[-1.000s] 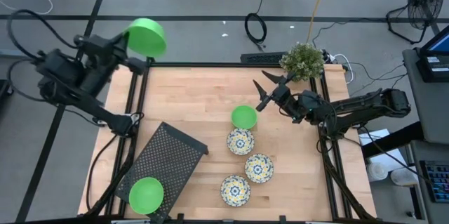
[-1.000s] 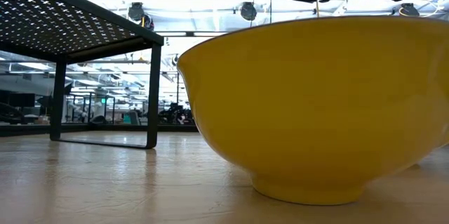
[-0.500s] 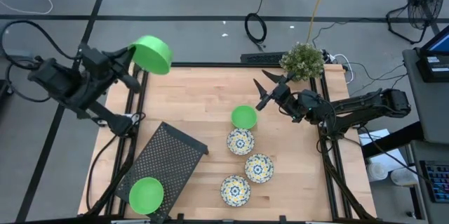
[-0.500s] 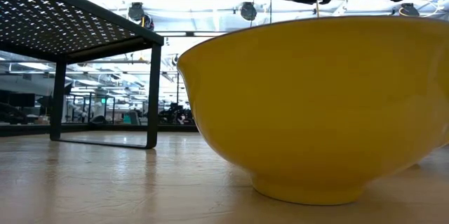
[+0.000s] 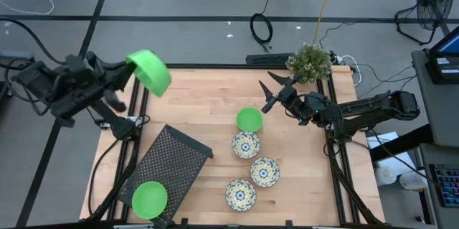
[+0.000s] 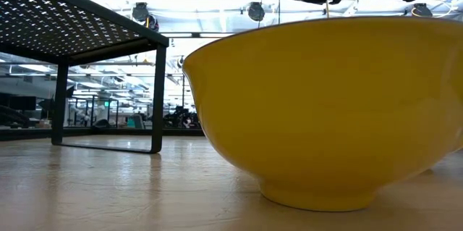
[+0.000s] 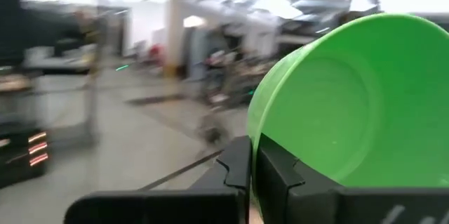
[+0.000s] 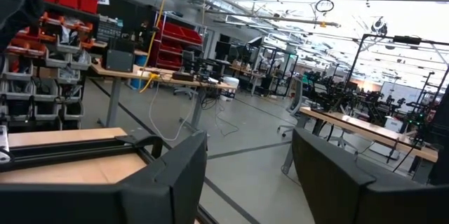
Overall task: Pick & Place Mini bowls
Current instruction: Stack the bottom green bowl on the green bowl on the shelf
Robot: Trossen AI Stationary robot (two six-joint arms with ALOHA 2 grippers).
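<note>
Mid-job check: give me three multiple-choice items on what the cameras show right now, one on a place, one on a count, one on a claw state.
1. Where is the green bowl that rests on the mesh tray?
A. At the tray's near-left end
B. At its far end
C. Under it

2. How many floral bowls sit on the table?
A. Two
B. Three
C. Four

3. The left claw is:
A. Open, empty
B. Shut on a green bowl
C. Out of view

Answers:
1 A: the green bowl lies on the mesh tray's near-left end.
2 B: three floral bowls lie right of the tray.
3 B: the left claw pinches the rim of the raised green bowl.
</note>
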